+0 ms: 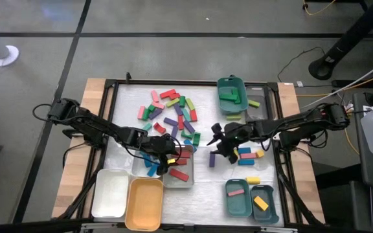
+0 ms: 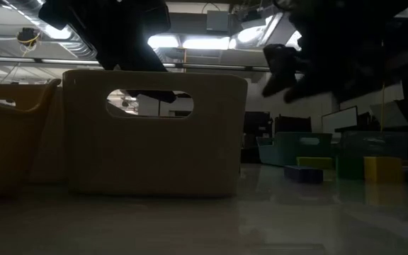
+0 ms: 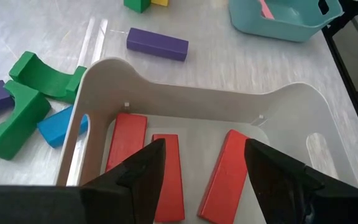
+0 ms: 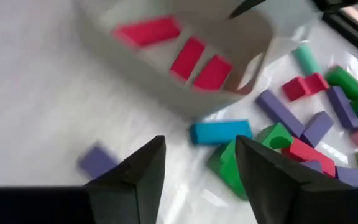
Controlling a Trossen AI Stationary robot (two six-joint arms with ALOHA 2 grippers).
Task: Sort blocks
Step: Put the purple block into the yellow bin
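The left hand (image 1: 168, 162) hangs just over the grey tray (image 3: 291, 109), with its fingers half open and nothing between them. Three red blocks (image 3: 224, 177) lie flat in that tray right under the fingers, so this looks like the place where the red ones go.

The right hand (image 1: 220, 144) is up above the worktop (image 1: 199, 194), off to the side of the left hand. Its fingers are apart and hold nothing. A purple block (image 4: 96, 160) lies on the worktop just under it, and a blue block (image 4: 220, 131) and a green one (image 4: 232, 165) lie close in front of its fingers.

Most of the blocks (image 1: 170, 113) are in a mixed heap beyond both hands, not yet sorted.

Far past the right hand, a teal tray (image 1: 232, 90) holds green blocks. Nearer, two small teal trays (image 1: 251, 199) hold one pink block and one yellow one. The white tray (image 1: 111, 193) and the orange tray (image 1: 145, 204) by the left hand have nothing in them.
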